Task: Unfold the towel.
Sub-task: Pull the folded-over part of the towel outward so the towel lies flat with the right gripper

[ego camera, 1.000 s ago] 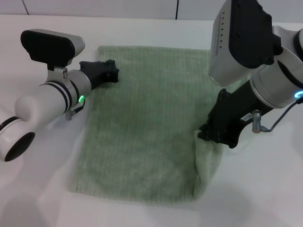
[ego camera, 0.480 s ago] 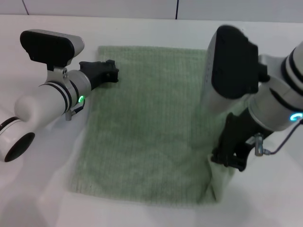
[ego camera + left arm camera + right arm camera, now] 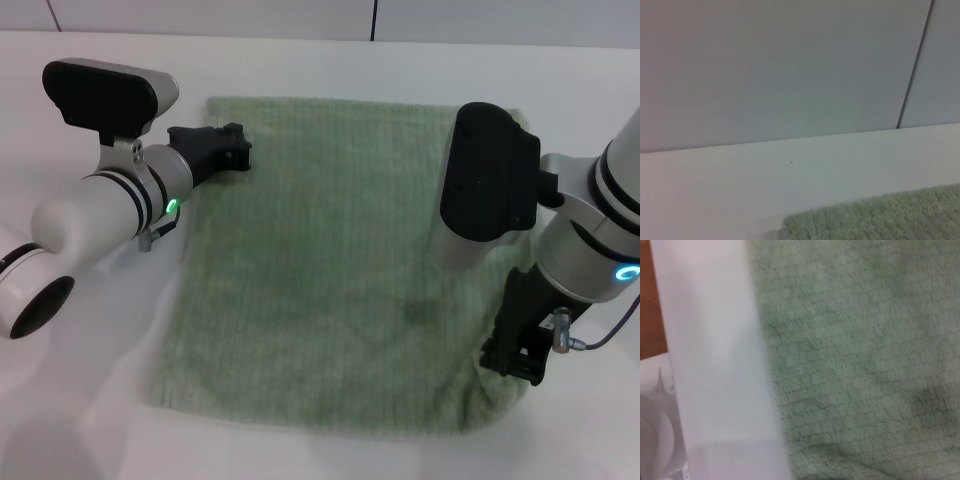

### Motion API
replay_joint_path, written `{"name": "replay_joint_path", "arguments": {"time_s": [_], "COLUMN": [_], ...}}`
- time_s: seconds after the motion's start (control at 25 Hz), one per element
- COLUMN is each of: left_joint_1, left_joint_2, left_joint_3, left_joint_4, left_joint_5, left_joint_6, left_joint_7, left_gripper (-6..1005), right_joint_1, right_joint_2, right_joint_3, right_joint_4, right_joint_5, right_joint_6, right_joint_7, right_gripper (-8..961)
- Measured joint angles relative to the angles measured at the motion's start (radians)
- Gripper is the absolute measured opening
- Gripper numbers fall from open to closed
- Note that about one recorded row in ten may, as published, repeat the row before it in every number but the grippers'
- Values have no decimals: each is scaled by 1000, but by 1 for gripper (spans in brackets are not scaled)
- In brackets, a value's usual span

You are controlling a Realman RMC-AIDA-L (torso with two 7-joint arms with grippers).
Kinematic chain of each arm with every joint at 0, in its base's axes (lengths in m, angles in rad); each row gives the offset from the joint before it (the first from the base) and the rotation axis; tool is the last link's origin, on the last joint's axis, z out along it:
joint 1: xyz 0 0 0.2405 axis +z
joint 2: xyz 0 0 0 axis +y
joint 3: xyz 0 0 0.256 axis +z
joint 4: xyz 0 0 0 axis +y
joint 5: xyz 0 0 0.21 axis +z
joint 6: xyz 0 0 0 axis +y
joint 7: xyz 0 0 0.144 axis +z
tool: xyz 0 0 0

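Now, reading from left to right: the left arm reaches in over the white tabletop (image 3: 330, 65), and its left claw (image 3: 238, 150) rests at the far left corner of the towel (image 3: 310, 270). Whether that claw is pinching the corner or only lying on it cannot be told. The left wrist view shows only a strip of that towel edge, the bare tabletop and a grey wall panel (image 3: 780, 70) behind.

The towel, a pale sage-green terry cloth with a ribbed surface, lies across the middle of the tabletop, spread almost flat in a roughly square shape. Its far edge and left edge look straight. A faint darker patch sits toward its right half.

On the right, the right arm angles down to the near right corner of the towel, where the right claw (image 3: 515, 365) sits low against the cloth. That corner is bunched and slightly raised around the claw, which suggests the claw is closed on the fabric, though its fingers are hidden, so this cannot be told for sure.

As a judgement, the unfolding is nearly complete: the last flap appears to be laid out and only the near right corner is rumpled. The next move probably calls for releasing that corner at once so that it drops flat, without dragging the rest of the cloth.
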Motion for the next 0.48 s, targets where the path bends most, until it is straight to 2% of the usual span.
{"name": "replay_joint_path", "arguments": {"time_s": [0.2,0.44,0.48], "left_joint_1": [-3,-1,-1], "left_joint_2": [0,0,0], "left_joint_3": [0,0,0], "left_joint_4": [2,1,1], "left_joint_5": [0,-1,-1], "left_joint_6": [0,1,1], "left_joint_7": [1,1,1], "left_gripper": [37,38,38], "right_joint_1": [26,58,60], "right_joint_2": [0,1,1], "right_joint_3": [-5,-22,-22], "right_joint_4": [27,46,37], "right_joint_5": [-10,-1,-1], "right_joint_6": [-1,-2,-2], "right_joint_7": [0,-2,-3], "right_gripper": [33,245,246]}}
